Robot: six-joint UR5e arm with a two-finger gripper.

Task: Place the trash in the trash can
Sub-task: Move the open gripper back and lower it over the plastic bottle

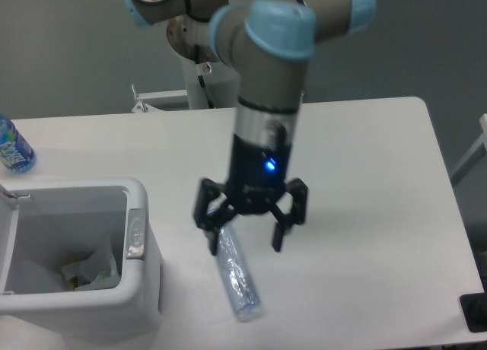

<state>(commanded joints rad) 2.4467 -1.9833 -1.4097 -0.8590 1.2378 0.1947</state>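
Black claw [246, 247] hangs with fingers spread wide above the top end of the clear plastic bottle [235, 278], gripping nothing; whether a fingertip touches it is unclear. Bottle lies flat on the white worktop [365, 182], just right of the trash can [141, 289], where the crumpled wrapper [91, 266] sits
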